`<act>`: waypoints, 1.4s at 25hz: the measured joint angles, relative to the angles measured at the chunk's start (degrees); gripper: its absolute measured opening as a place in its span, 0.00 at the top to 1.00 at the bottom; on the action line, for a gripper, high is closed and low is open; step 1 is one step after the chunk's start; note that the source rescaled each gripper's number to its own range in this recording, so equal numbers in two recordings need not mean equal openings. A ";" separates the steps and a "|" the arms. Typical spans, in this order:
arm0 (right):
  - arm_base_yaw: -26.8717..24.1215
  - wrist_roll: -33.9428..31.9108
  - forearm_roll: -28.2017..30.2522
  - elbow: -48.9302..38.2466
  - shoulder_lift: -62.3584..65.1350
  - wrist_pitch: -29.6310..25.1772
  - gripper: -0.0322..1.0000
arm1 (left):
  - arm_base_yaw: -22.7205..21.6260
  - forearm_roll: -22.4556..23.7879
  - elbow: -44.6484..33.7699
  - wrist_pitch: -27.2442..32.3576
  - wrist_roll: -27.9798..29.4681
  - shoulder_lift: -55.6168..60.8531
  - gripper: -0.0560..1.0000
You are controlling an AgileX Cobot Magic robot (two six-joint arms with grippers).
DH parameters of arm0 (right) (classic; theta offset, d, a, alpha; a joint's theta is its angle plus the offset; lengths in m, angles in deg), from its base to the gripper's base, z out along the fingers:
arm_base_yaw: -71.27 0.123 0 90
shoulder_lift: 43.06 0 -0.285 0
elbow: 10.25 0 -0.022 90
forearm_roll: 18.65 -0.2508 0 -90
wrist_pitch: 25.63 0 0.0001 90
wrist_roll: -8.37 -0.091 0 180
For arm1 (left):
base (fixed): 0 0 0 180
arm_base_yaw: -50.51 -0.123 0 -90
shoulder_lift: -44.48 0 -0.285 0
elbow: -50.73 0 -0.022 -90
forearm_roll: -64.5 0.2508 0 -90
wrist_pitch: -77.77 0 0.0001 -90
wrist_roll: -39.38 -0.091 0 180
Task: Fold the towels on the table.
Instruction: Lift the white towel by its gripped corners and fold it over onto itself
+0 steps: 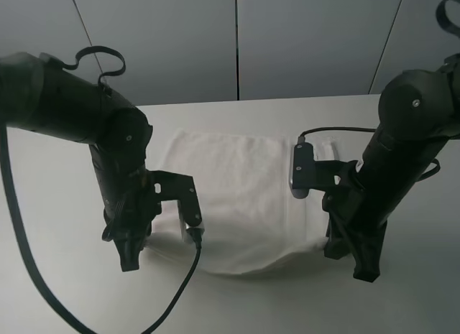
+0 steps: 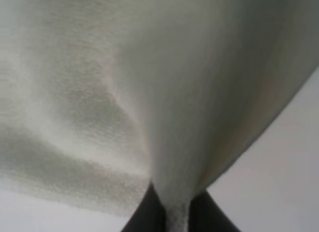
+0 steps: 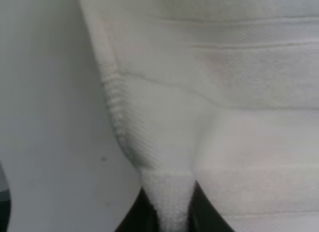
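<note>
White table (image 1: 273, 305) beneath white towel (image 1: 237, 197), its near edge sagging between left jaws and right jaws.

Place: robot laboratory or test cell
Walls: plain grey panels (image 1: 165, 39) with dark vertical seams
Work surface: plain white matte counter (image 1: 65, 298)
Equipment: two black robot arms, left arm (image 1: 72, 104) and right arm (image 1: 410, 126); a camera module (image 1: 300, 169) bracketed at the wrist; loose black cable (image 1: 16, 219)
Item laid out: one white towel (image 1: 237, 197)
</note>
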 joint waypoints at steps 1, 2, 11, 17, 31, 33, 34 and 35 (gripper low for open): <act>0.00 0.00 -0.25 0.00 1.11 -1.12 0.97 | 0.00 -0.24 -0.02 0.62 0.24 0.87 0.95; 0.00 -0.10 -0.39 0.00 1.95 -1.97 0.97 | 0.10 -0.52 -0.02 1.03 0.66 1.88 0.95; 0.00 -15.85 -1.08 -0.09 9.45 -4.19 0.97 | 0.11 -1.35 -0.12 1.53 14.05 11.13 0.92; 0.00 -28.87 0.06 0.02 10.60 -2.28 0.97 | 0.11 -1.01 -0.12 -1.85 22.18 14.41 0.92; 0.00 -57.08 14.67 2.89 10.83 6.01 0.97 | -4.33 1.54 -0.12 -10.01 37.52 14.91 0.89; 0.00 -60.30 17.11 2.89 10.83 8.61 0.97 | -5.59 1.54 -0.12 -11.70 37.95 14.91 0.89; 0.00 -61.77 18.40 2.89 10.83 9.61 0.97 | -6.17 1.65 -0.12 -12.63 38.03 14.91 0.89; 0.00 -63.22 19.59 2.89 10.83 10.76 0.97 | -6.71 1.65 -0.12 -13.48 38.07 14.91 0.89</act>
